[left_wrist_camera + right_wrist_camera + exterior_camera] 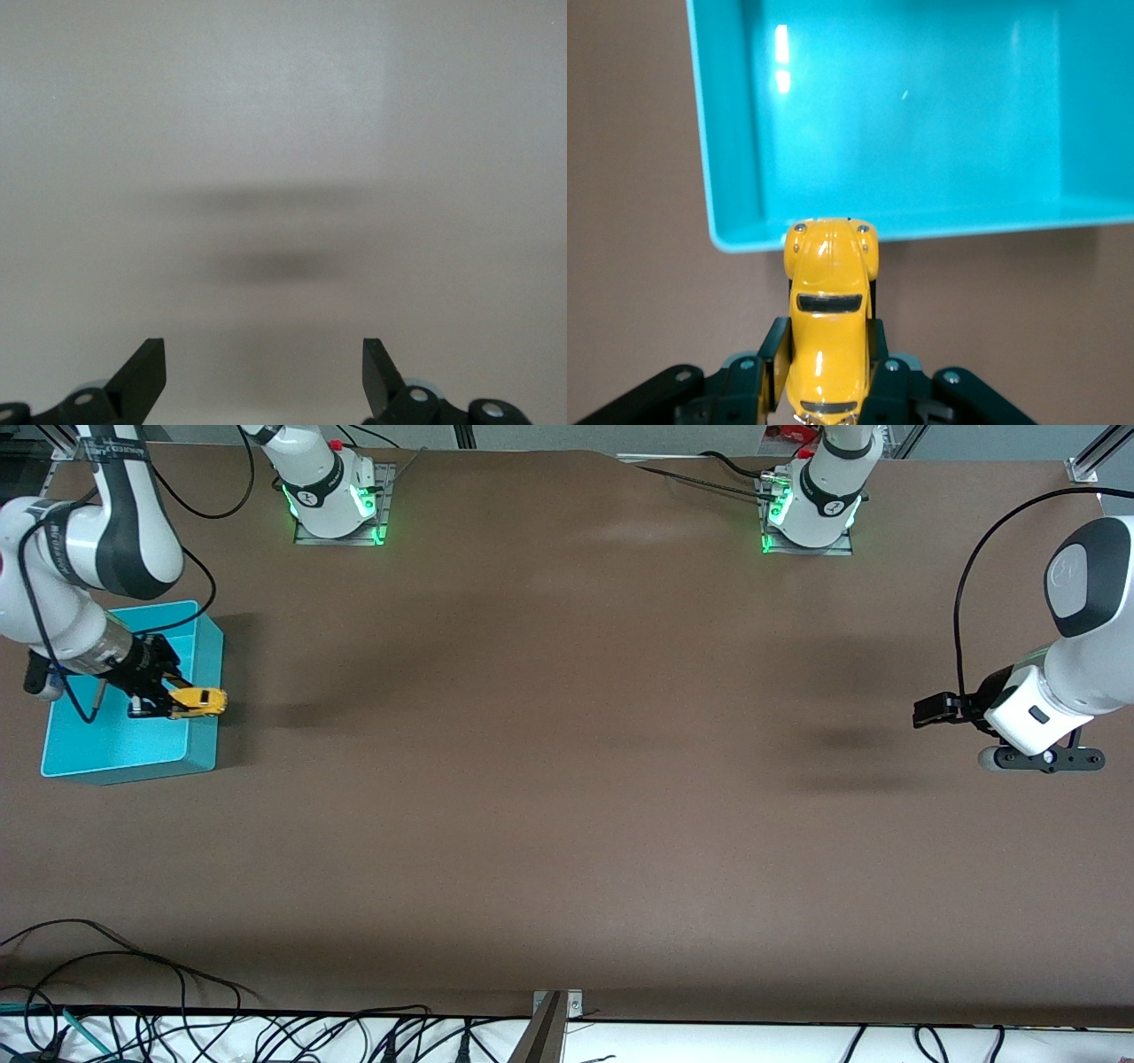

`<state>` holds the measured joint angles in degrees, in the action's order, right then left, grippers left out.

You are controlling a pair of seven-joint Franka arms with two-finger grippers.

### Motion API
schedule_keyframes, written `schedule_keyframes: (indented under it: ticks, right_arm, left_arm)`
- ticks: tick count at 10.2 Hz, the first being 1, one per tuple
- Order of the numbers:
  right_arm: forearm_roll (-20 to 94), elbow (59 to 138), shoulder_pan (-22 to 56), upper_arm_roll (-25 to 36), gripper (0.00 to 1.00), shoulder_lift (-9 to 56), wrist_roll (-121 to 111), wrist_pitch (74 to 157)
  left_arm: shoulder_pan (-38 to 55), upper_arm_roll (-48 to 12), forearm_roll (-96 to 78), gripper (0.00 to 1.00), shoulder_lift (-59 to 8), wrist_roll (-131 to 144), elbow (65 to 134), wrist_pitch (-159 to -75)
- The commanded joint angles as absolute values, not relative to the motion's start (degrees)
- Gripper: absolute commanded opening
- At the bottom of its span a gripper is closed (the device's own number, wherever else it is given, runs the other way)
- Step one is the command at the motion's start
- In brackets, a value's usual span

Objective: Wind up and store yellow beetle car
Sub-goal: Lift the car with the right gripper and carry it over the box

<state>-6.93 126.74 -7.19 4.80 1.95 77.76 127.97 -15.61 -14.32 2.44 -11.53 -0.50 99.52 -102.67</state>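
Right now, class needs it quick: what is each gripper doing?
Left gripper: open, holding nothing, over bare table.
Right gripper: fingers shut on the yellow beetle car, over the teal box rim.

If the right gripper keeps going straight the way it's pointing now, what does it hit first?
Probably the teal box. The right gripper, shut on the yellow beetle car, points down toward the box's rim, so the car's nose would likely meet the rim or the box floor first; depth is unclear.
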Motion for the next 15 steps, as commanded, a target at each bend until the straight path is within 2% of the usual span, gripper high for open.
schedule_keyframes:
  ticks: [1, 6, 8, 10, 12, 15]
  right_arm:
    - [-10.5, 125.9, -7.6, 8.8, 0.0, 1.9, 73.5, 125.7]
    - [-10.5, 129.4, -8.2, 22.0, 0.0, 5.4, 52.5, 125.9]
    - [-10.5, 129.9, -8.9, 23.2, 0.0, 9.6, 51.7, 126.2]
    - [-10.4, 129.6, -9.9, 23.4, 0.0, 15.4, 51.9, 131.5]
    - [-10.4, 129.1, -11.4, 23.4, 0.0, 17.1, 51.8, 135.2]
    - [-10.4, 127.4, -11.6, 23.4, 0.0, 19.0, 51.8, 136.4]
  left_arm:
    - [-16.0, -14.6, 3.2, 0.98, -10.5, -1.8, 99.5, -101.3]
    - [-16.0, -14.6, 3.2, 0.98, -10.6, -1.8, 99.6, -101.3]
    - [-16.0, -14.5, 3.2, 0.98, -10.5, -1.8, 99.5, -101.1]
    - [-16.0, -14.6, 3.0, 0.98, -10.5, -1.8, 99.4, -101.1]
    - [-16.0, -14.6, 2.6, 0.98, -10.0, -1.8, 99.4, -101.2]
    - [-16.6, -14.6, 0.7, 0.97, -9.1, -1.8, 99.7, -101.8]
